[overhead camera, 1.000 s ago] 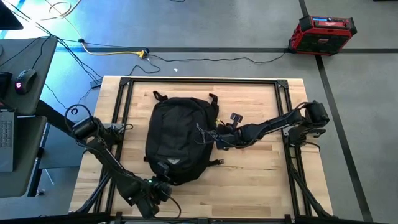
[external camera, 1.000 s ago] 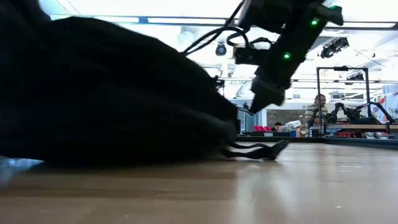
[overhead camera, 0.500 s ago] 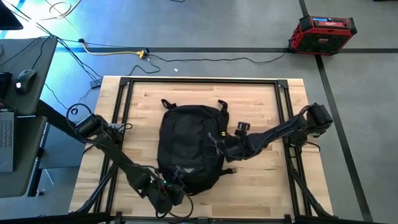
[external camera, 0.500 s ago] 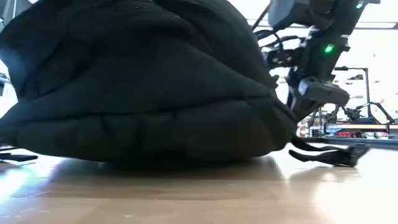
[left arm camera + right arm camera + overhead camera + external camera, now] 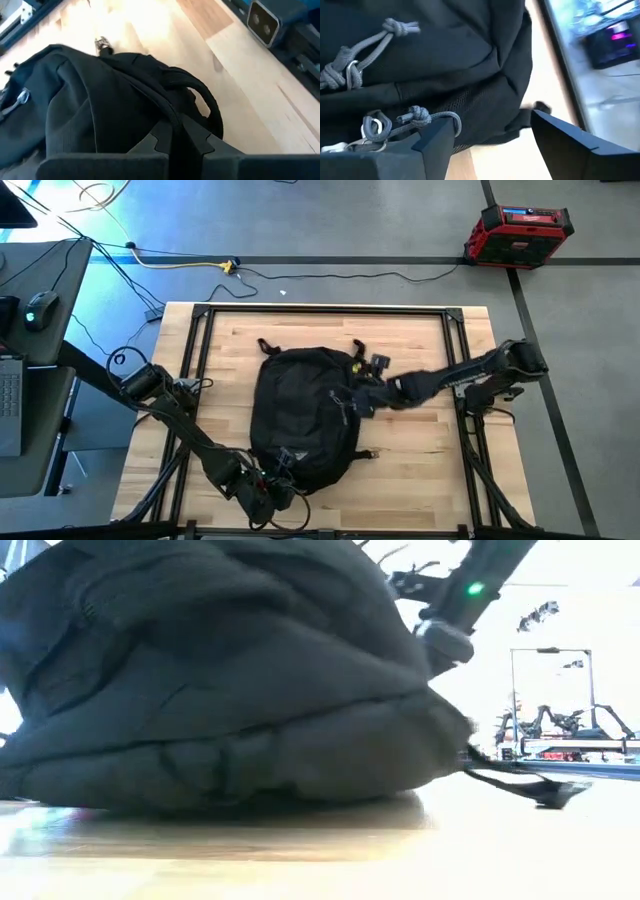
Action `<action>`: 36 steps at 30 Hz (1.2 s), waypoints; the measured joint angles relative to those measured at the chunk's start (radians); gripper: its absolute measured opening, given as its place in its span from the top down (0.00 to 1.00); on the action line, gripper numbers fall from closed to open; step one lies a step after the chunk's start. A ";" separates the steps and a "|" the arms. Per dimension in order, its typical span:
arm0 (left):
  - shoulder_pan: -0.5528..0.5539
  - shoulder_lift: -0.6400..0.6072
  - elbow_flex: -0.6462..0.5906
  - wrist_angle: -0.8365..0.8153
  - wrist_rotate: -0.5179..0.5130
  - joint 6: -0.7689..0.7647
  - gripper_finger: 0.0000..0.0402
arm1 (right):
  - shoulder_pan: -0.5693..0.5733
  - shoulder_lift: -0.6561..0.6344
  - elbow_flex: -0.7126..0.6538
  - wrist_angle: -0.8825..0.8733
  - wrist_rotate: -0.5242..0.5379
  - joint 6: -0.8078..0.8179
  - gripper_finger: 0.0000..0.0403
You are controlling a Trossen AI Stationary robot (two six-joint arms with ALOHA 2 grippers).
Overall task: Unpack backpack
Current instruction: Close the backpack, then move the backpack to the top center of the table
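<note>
The black backpack (image 5: 300,415) lies flat on the wooden table, its white logo (image 5: 285,455) toward the near edge. My left gripper (image 5: 268,485) is at the backpack's near end, shut on a black strap. My right gripper (image 5: 358,393) stands open at the backpack's right side. In the right wrist view its two fingers (image 5: 435,137) are wide apart beside the grey knotted zipper cords (image 5: 375,42). In the low view the backpack (image 5: 220,700) fills most of the picture. My left gripper pinches a black strap (image 5: 172,131) between its two shut fingers at the backpack's near end, beside a curved black loop (image 5: 202,97). The backpack rests on the table. My right gripper stands open with a grey zipper cord (image 5: 432,117) at one fingertip; I cannot tell whether it touches.
Black frame rails (image 5: 462,340) run along the table's edges. A loose strap with a buckle (image 5: 380,363) lies at the backpack's far right, and another strap end (image 5: 545,795) trails on the wood. A red toolbox (image 5: 518,232) sits on the floor beyond the table.
The backpack has slid toward the table's right edge and turned a little. My left gripper has gone the same way at its near end. My right gripper has moved right with the backpack, then toward the far edge along its right side.
</note>
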 joint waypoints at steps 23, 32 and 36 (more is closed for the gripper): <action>-0.026 0.001 -0.001 -0.125 -0.028 -0.083 1.00 | -0.013 0.021 0.001 -0.058 -0.595 -0.028 0.40; -0.028 0.002 -0.001 -0.121 -0.012 -0.101 1.00 | -0.255 0.063 0.003 0.541 -0.538 -0.117 0.45; -0.028 0.002 -0.001 -0.120 -0.012 -0.107 1.00 | -0.357 0.159 0.003 0.649 -0.621 -0.061 0.48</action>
